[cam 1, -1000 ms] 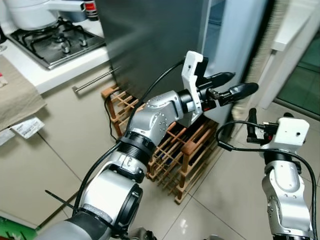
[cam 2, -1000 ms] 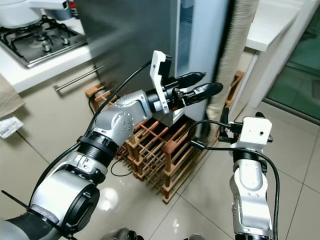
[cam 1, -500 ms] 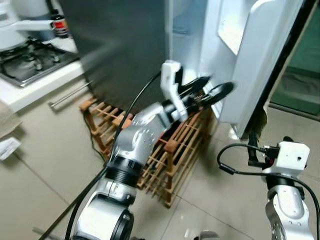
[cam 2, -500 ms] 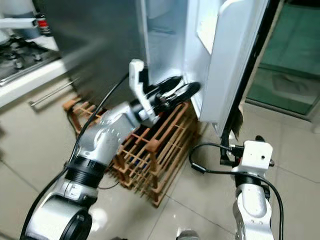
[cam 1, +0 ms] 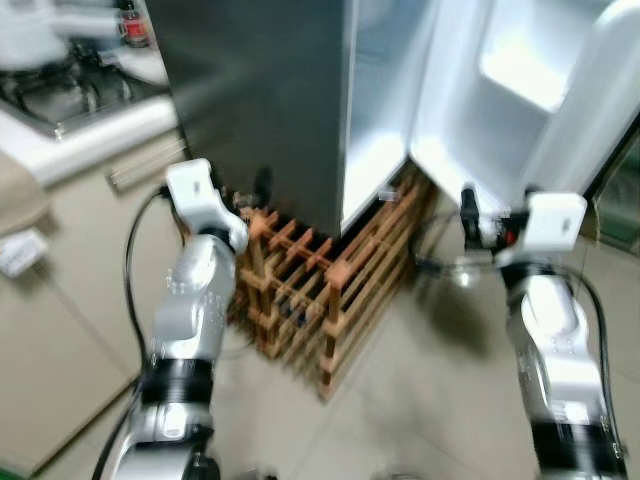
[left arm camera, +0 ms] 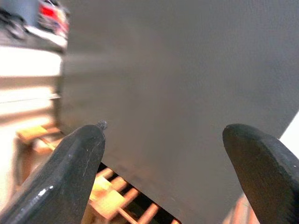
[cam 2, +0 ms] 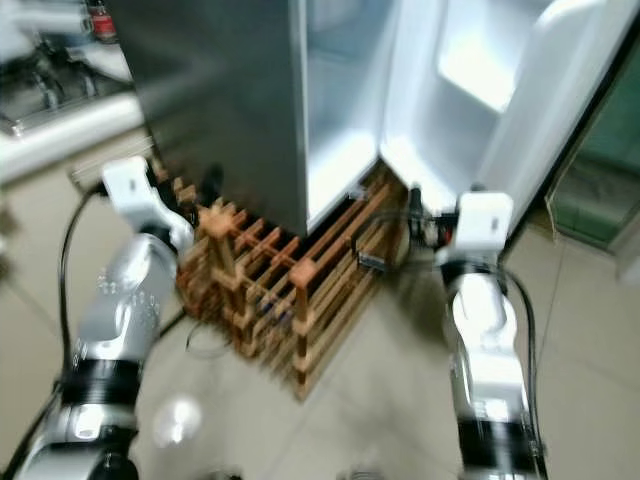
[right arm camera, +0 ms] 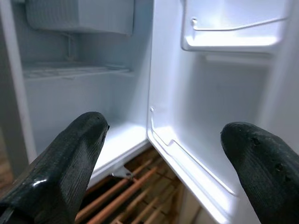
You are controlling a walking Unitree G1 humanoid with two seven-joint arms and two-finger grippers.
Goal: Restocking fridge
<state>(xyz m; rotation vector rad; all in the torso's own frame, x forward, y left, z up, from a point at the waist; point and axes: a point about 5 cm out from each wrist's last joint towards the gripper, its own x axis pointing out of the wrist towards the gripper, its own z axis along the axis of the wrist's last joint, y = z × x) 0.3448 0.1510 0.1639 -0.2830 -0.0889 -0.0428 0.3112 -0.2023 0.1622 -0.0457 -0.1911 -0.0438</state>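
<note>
The fridge (cam 1: pixel 270 90) has a dark grey side and its white door (cam 1: pixel 560 90) stands swung wide to the right. Its white interior (right arm camera: pixel 79 93) holds a wire shelf and a drawer, and the door shelf (right arm camera: pixel 233 37) is bare. My left gripper (left arm camera: pixel 163 128) is open and faces the grey side panel, low at the left by the wooden rack (cam 1: pixel 320 290). My right gripper (right arm camera: pixel 163 126) is open with nothing between its fingers; it is held up in front of the open compartment, near the door's lower edge. The head views are blurred.
The wooden wine rack stands on the tile floor right under the fridge opening. A white counter with a gas hob (cam 1: pixel 60 90) and a dark bottle (cam 1: pixel 128 25) is at the left, with a cabinet handle (cam 1: pixel 140 170) below. A green glass door lies behind the fridge door.
The fridge door has swung wide open. My left arm has drawn back from the door edge to the left of the rack. My right arm has risen toward the opening. The camera has shifted.
</note>
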